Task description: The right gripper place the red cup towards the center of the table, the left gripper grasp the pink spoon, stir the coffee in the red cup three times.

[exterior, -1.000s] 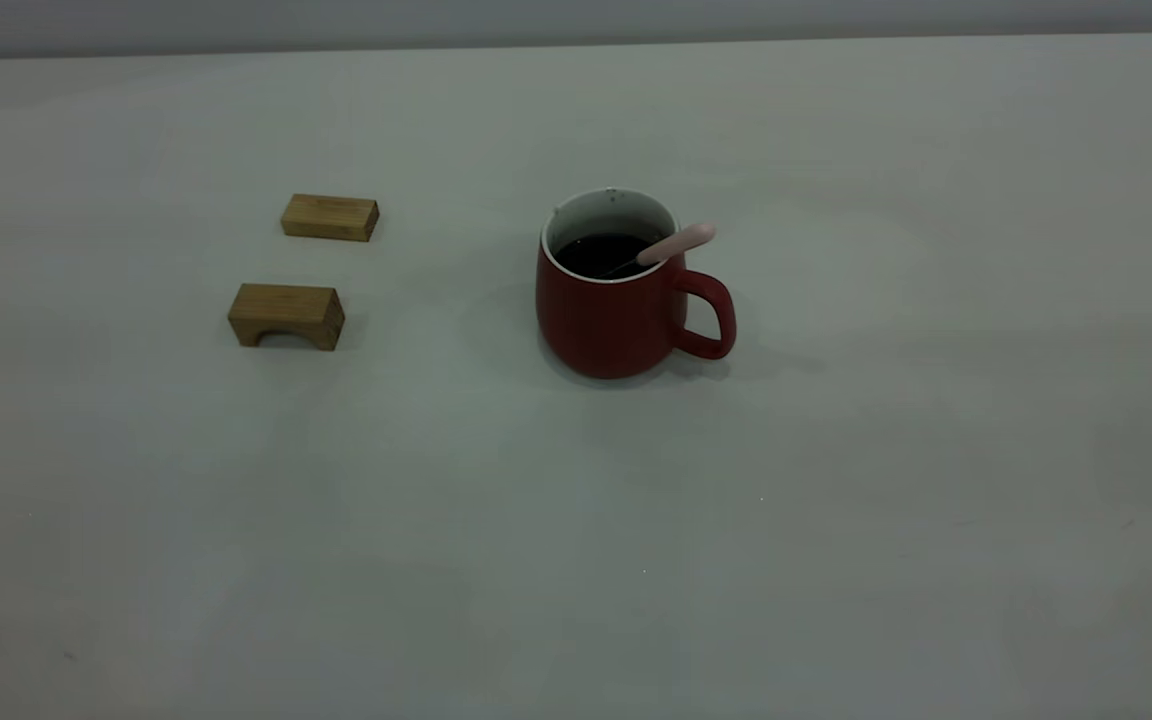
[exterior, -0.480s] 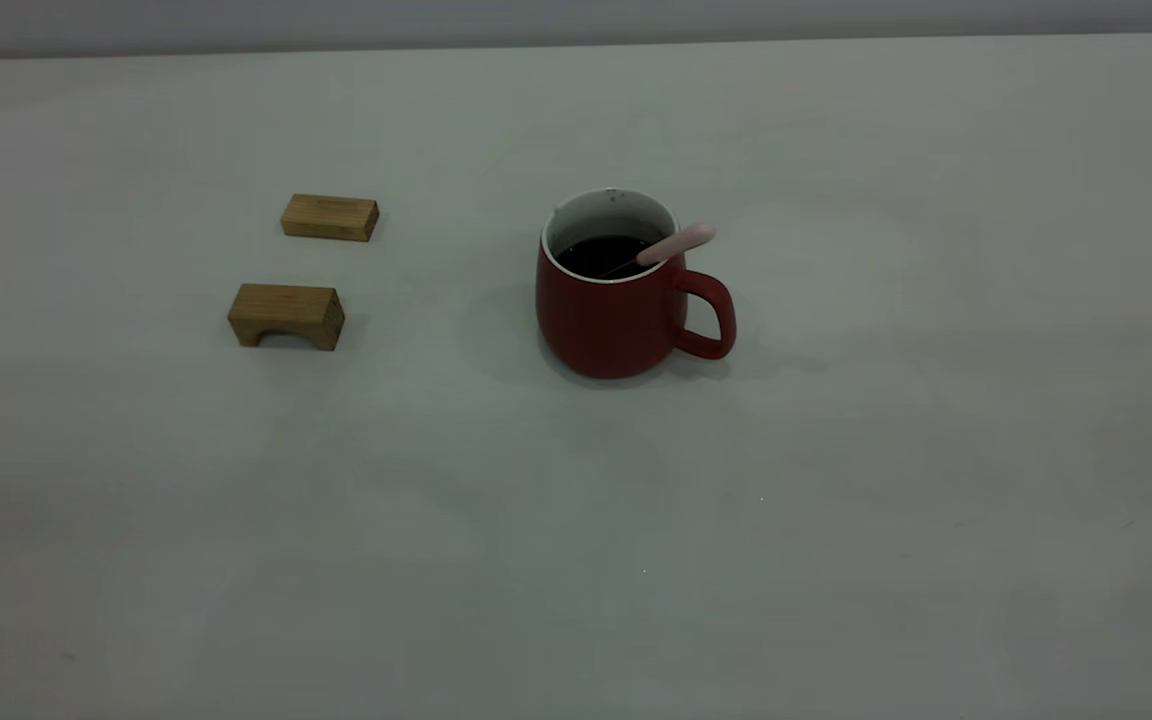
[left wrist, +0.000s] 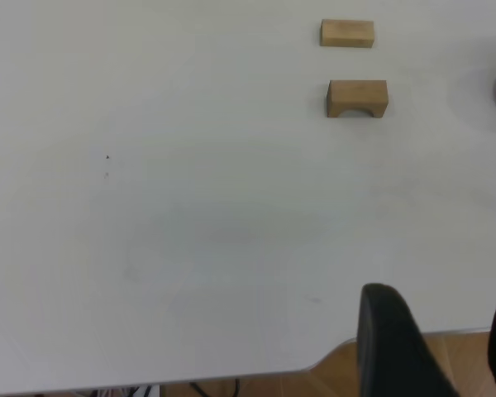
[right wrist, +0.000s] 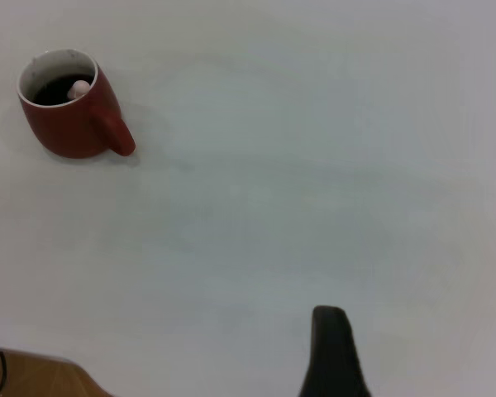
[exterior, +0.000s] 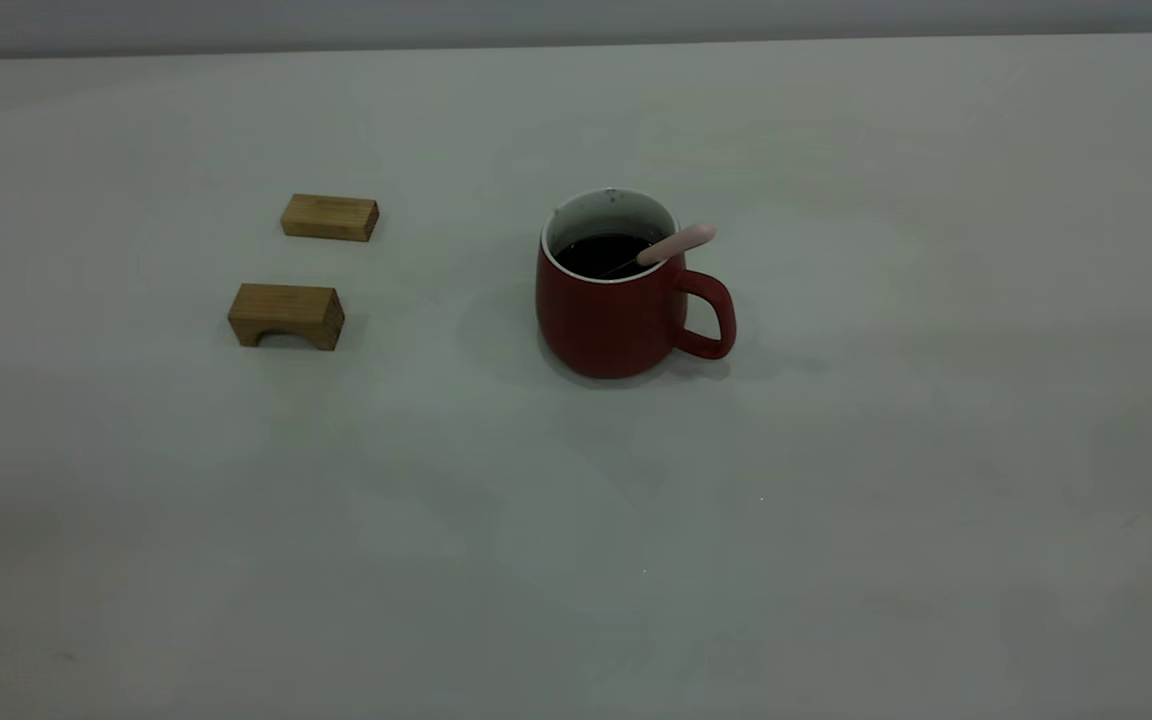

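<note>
Red cup [exterior: 616,310] upright near the centre of the pale tabletop [exterior: 836,520], handle to the right, holding dark coffee [exterior: 604,255]. Pink spoon [exterior: 674,244] leans on the right rim, bowl submerged. Two wooden blocks [exterior: 286,315] lie close together to the left. Left pincer [left wrist: 434,347] spread, holding nothing, over the near tabletop edge; right pincer [right wrist: 335,351] far from the cup, open.

Exterior looks down the table [exterior: 836,560]; both wrist views share it
</note>
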